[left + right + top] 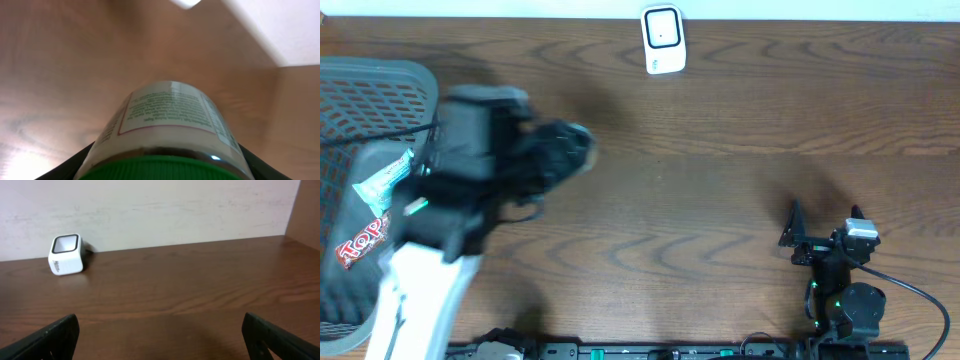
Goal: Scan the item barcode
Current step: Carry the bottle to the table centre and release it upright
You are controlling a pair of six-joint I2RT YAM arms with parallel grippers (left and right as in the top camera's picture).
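Gripping the green-capped bottle (170, 115) near its cap end, your left tool (560, 152) is clamping it above the table (720, 190) between basket (360, 100) and white scanner (662, 40), apparently readying its label for scanning, while your right tool (160, 337) is resting jaws apart, empty, out of the way.
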